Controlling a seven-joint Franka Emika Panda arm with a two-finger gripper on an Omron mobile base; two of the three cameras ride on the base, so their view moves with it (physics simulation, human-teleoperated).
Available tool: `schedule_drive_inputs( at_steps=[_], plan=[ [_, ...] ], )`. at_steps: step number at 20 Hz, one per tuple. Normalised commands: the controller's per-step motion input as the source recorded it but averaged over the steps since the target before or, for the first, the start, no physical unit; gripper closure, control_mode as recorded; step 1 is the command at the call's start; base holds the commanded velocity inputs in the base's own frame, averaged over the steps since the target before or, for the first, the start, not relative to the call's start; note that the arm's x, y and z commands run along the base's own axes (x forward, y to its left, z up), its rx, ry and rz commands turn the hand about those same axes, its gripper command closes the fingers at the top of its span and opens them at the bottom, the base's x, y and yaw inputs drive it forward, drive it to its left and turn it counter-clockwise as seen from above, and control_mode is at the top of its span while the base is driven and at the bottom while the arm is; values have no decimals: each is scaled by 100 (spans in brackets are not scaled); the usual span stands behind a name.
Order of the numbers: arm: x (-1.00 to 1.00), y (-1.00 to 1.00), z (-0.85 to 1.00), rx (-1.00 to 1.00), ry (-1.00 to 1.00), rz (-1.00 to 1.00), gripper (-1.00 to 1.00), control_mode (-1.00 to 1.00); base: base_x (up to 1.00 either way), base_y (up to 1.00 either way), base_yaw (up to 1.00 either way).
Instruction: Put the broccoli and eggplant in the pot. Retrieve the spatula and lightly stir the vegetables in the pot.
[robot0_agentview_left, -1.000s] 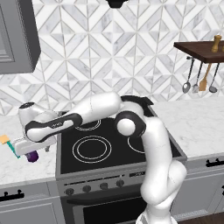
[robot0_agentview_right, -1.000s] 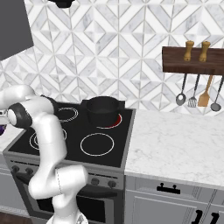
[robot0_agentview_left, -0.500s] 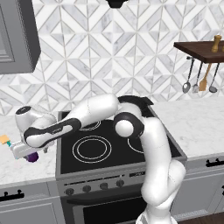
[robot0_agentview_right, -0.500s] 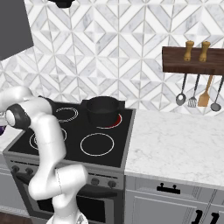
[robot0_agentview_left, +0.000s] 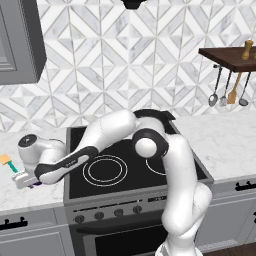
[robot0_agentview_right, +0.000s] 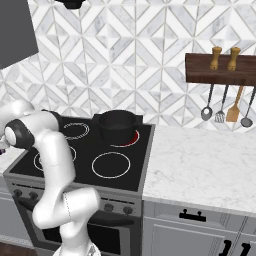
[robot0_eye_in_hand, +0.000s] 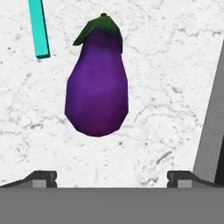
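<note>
The purple eggplant (robot0_eye_in_hand: 97, 83) lies on the white tabletop (robot0_eye_in_hand: 166, 65), and the fingers (robot0_eye_in_hand: 44, 178) stand wide apart just below it. The teal spatula (robot0_eye_in_hand: 38, 28) handle is at 11 o'clock from it. The black pot (robot0_agentview_right: 117, 126) sits on the stove (robot0_agentview_right: 90, 160).

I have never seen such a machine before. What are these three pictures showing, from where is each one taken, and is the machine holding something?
This is a rendered kitchen with a white robot arm on a base that can drive. Two pictures come from cameras on that base, behind the arm, one to its left and one to its right. The third comes from a camera on the hand, looking along the gripper.

In the left base view the arm reaches far to its left, low over the marble counter beside the stove. The hand view shows what lies there: the purple eggplant and the teal handle of the spatula, whose yellow blade shows in the left base view. The black pot stands on a back burner.

Nothing is held. The gripper is open, its tips short of the eggplant.
</note>
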Motion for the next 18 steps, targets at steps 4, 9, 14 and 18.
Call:
schedule_drive_inputs(
  at_steps=[4,9,14,18],
  plan=[
    [29,0,0,0,8,-2,-100,-100,0,0,0],
    [27,28,-8,0,11,-6,-100,-100,0,0,0],
    [4,18,-1,0,6,-4,-100,-100,0,0,0],
    [21,2,-1,0,4,0,-100,-100,0,0,0]
  ],
)
